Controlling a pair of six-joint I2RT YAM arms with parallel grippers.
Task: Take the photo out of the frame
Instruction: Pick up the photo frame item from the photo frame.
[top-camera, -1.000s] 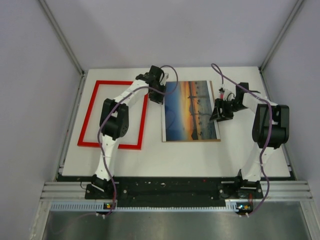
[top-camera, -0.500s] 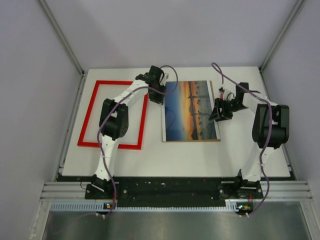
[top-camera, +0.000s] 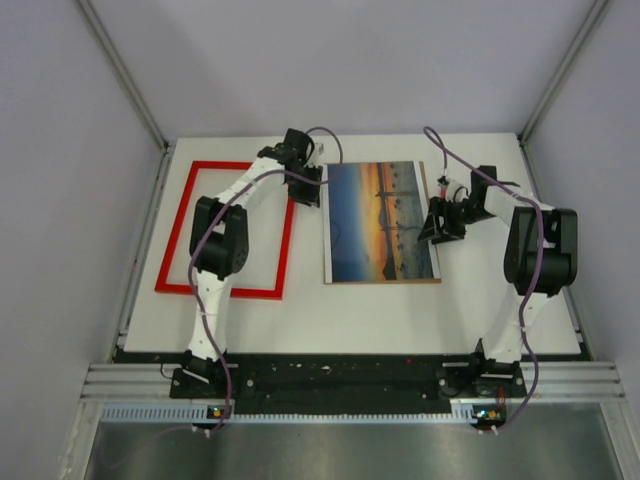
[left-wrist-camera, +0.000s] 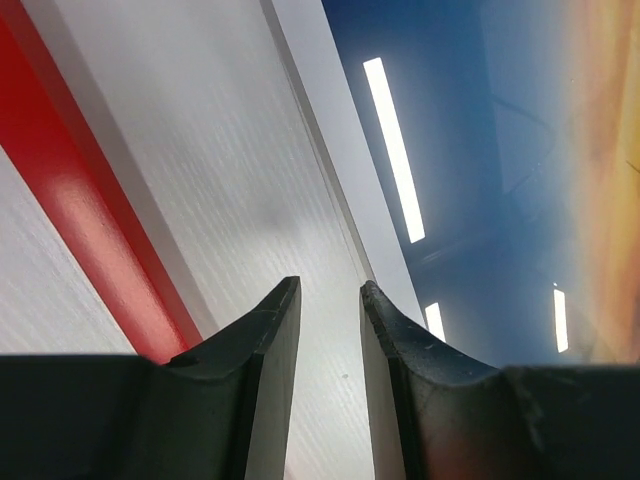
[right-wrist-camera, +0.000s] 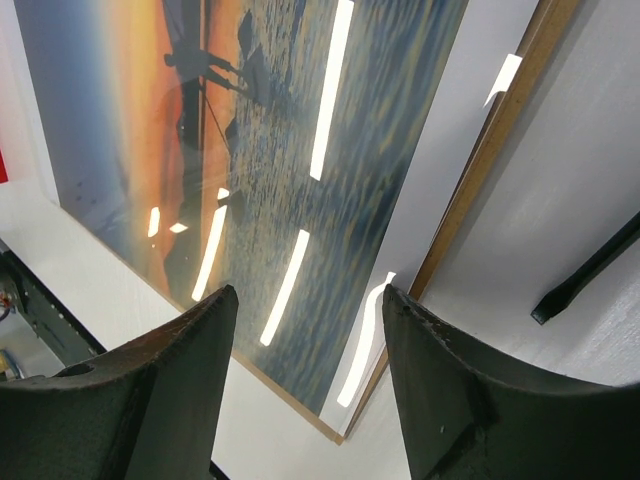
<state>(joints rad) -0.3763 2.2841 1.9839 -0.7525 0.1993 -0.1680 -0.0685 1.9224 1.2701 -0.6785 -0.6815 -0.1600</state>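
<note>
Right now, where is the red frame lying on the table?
In the top view, the frame lies flat on the left part of the table, just left of the photo. The left gripper hovers over the gap between the two.

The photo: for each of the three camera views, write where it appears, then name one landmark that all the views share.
Top external: the photo lies flat mid-table, right of the red frame.
Left wrist: it fills the upper right, its blue part showing.
Right wrist: it fills the upper left and centre, with the brown backing board along its right edge.
Shared landmark: the white table bordering the photo.
</note>
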